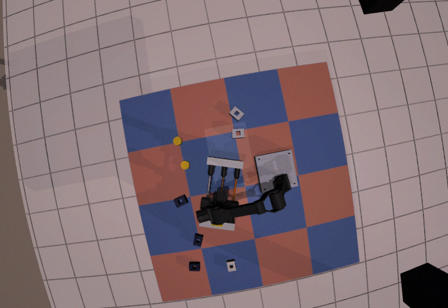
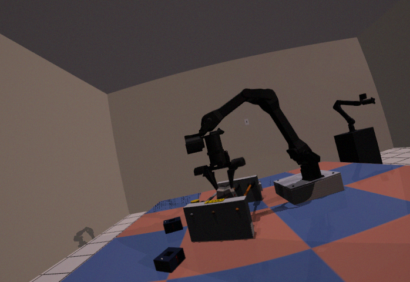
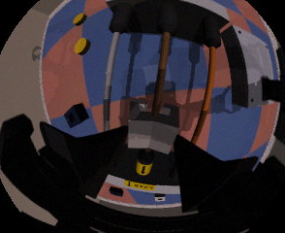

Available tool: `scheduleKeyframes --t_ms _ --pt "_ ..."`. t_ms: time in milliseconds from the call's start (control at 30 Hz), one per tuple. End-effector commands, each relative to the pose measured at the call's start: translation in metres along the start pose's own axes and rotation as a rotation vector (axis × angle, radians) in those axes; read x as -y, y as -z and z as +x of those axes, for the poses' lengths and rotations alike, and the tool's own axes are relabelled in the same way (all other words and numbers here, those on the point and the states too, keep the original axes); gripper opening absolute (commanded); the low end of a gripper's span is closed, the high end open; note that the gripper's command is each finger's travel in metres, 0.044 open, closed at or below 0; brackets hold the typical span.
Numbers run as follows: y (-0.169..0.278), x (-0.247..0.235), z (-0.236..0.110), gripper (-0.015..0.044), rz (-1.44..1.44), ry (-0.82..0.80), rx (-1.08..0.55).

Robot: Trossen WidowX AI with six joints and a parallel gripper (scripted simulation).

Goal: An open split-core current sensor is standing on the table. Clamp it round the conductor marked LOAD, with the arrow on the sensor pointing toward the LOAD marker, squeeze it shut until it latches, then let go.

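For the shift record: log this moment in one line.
gripper: shut on sensor | sensor: around middle conductor | phase: squeezing | release: pending

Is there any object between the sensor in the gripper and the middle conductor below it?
Nothing visible. The gripper holds the grey sensor directly over the middle brown conductor, with no object between them. The grey and orange conductors lie to either side.
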State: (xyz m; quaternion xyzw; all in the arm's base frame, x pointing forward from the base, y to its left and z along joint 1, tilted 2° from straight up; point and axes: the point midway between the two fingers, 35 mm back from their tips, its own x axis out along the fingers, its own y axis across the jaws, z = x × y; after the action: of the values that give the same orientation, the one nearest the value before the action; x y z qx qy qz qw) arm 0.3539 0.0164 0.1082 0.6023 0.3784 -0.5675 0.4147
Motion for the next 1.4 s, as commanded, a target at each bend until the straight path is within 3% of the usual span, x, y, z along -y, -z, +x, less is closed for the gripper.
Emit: scheduleKeyframes --t_ms 0,1367 --pt "-0.0001 0.0011 0.0060 0.0000 0.003 0.003 -0.002" --pt "-0.0001 0.0002 0.0013 0.0000 0.000 0.001 0.000"
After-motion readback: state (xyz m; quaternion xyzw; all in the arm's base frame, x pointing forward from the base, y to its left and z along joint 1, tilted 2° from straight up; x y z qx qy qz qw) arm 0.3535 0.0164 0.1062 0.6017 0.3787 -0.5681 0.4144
